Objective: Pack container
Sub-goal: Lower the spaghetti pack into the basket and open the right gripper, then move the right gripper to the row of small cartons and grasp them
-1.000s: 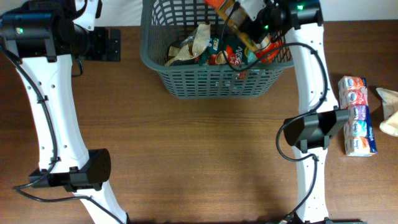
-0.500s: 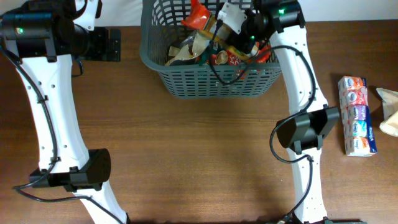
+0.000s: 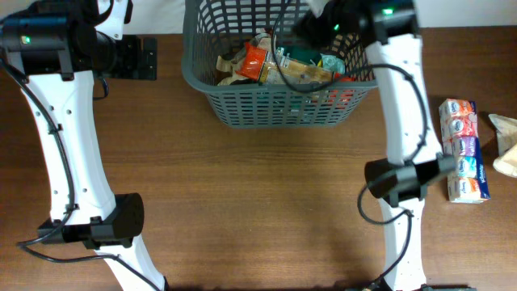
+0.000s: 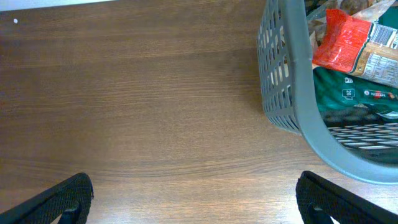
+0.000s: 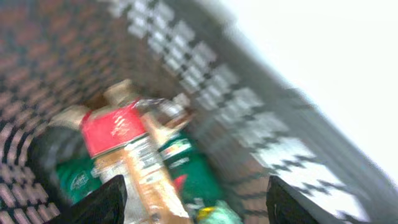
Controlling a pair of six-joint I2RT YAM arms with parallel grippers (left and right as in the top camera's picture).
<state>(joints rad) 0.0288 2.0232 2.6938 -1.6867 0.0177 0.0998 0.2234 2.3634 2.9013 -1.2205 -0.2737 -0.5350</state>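
Note:
The container (image 3: 279, 105), a dark grey lattice basket, stands at the table's far edge with several snack packets in it. A red and tan packet (image 3: 284, 68) lies on top of the pile, also seen as the packet (image 5: 127, 155) in the blurred right wrist view. My right gripper (image 3: 317, 18) hangs over the basket's back right part, its jaws wide apart and nothing between them (image 5: 199, 205). My left gripper (image 3: 144, 58) is open over bare table (image 4: 199, 208), just left of the basket wall (image 4: 287, 93).
A stack of wrapped tissue packs (image 3: 464, 149) lies at the right side of the table. A pale tan packet (image 3: 506, 145) sits at the right edge beside it. Brown tabletop (image 3: 258, 202) spreads in front of the basket.
My right gripper held the red and tan packet over the basket, then opened. The packet now lies in the basket and the gripper has risen. The left arm is still.

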